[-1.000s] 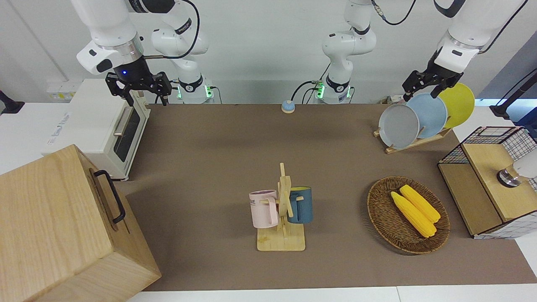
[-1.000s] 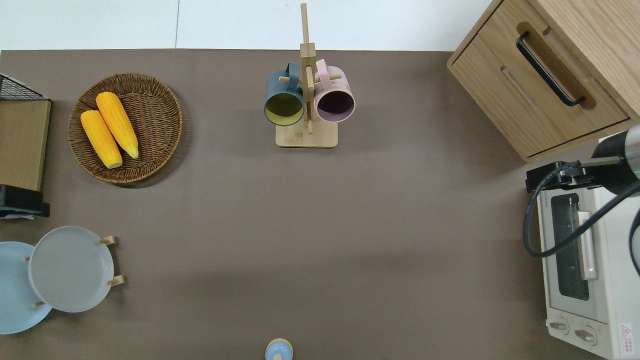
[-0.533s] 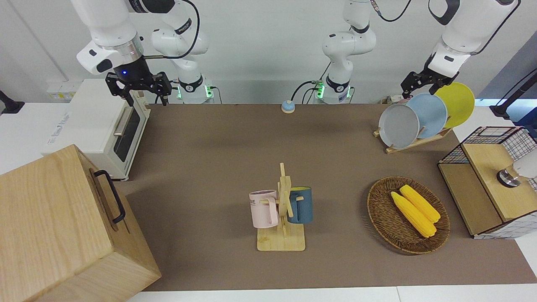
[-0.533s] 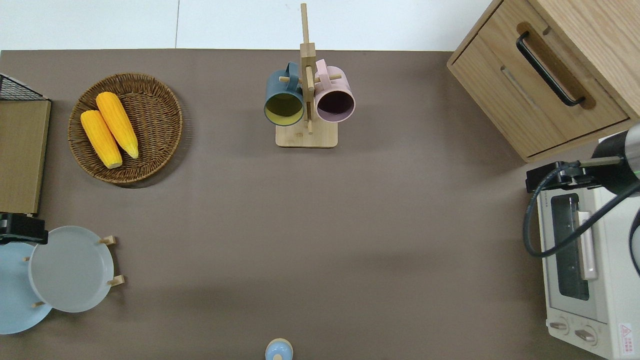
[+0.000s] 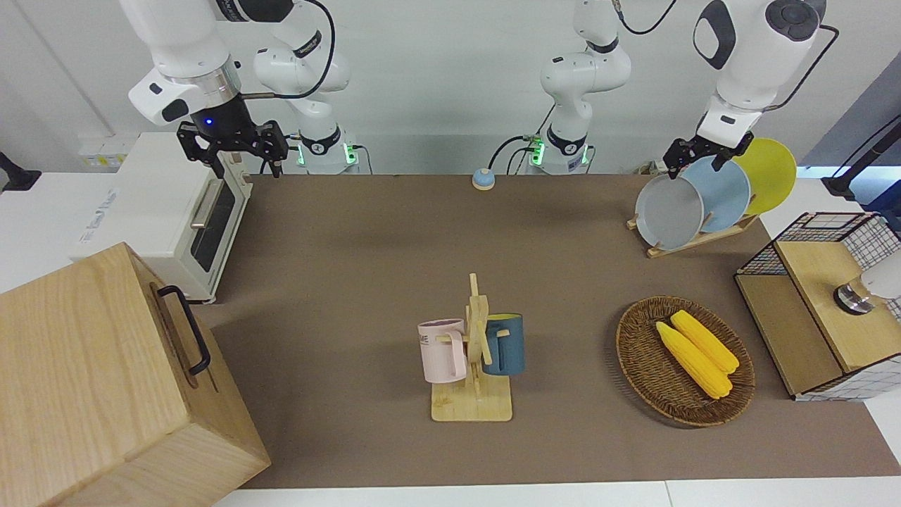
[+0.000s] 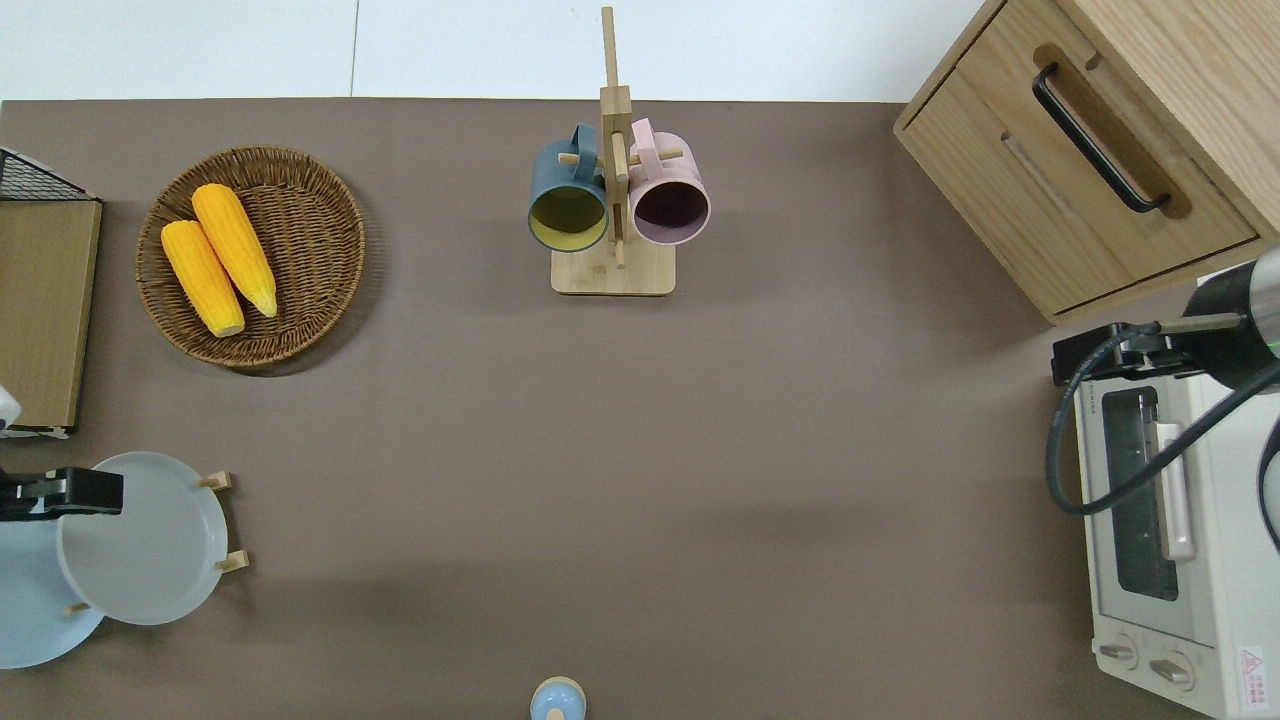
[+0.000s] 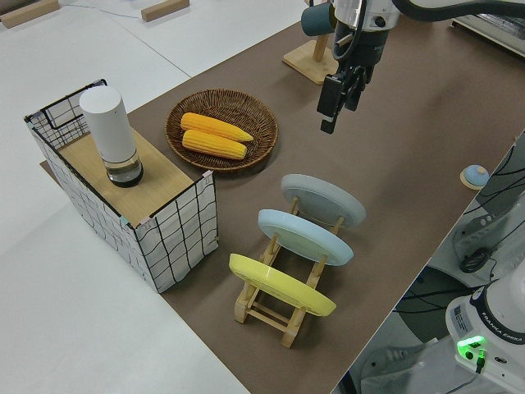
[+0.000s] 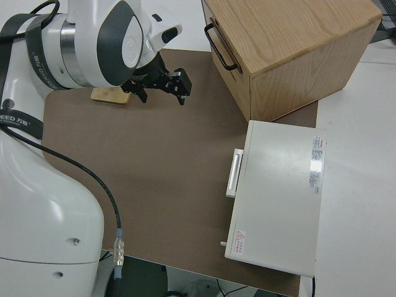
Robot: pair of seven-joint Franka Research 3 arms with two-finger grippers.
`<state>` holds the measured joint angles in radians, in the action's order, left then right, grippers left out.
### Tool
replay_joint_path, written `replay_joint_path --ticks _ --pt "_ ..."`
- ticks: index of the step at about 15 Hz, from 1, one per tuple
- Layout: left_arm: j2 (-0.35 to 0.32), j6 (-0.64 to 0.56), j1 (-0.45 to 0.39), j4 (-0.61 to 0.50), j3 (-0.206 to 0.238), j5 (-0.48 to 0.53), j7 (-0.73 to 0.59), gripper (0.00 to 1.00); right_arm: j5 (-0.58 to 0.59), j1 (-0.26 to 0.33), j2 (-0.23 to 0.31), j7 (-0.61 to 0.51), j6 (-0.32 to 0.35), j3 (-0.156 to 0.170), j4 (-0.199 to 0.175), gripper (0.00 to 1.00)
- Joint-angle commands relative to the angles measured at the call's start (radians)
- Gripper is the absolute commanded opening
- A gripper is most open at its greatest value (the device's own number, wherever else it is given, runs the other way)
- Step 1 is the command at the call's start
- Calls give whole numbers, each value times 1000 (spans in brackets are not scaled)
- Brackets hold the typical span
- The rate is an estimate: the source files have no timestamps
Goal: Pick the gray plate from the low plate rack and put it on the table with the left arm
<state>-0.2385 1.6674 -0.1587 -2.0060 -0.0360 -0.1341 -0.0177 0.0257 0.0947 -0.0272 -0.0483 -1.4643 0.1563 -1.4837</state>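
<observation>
Clock directions below refer to the overhead view, with 12 o'clock farthest from the robots.

1. Position check. The gray plate (image 6: 140,540) stood slanted in the low plate rack (image 7: 271,316), at about 8 o'clock on the table (image 6: 640,450). It occupied the slot toward the table's middle, with the light blue plate (image 5: 725,186) in the next slot and the yellow plate (image 5: 771,172) in the last. The left gripper (image 6: 60,492) hung over the gray plate's rim at about 10 o'clock on the disc, raised clear of it, with its fingers apart. The right arm was parked.

2. Step in hand, as judged: the approach to the grasp. You needed to bring the spread fingers down so that they straddled only the gray plate's top rim, one finger on each face.

3. Caution. The light blue plate overlapped the gray one closely. You should have kept the finger on that side within the gap between the two plates, and closed only once the rim sat deep between the pads.

4. Extraction. A lift along the slant of the pegs would probably have avoided dragging the rack. Open table lay toward 3 o'clock from the rack for set-down.
</observation>
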Motion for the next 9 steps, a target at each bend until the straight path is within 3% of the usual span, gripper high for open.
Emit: replay_joint_path --ticks 1,9 --pt "-58 75 -13 -115 -1 -71 -11 998 -3 -7 0 -4 1 -6 6 983" --pt "-65 196 -65 -227 1 -99 -13 998 -3 -7 0 -4 2 -6 6 983"
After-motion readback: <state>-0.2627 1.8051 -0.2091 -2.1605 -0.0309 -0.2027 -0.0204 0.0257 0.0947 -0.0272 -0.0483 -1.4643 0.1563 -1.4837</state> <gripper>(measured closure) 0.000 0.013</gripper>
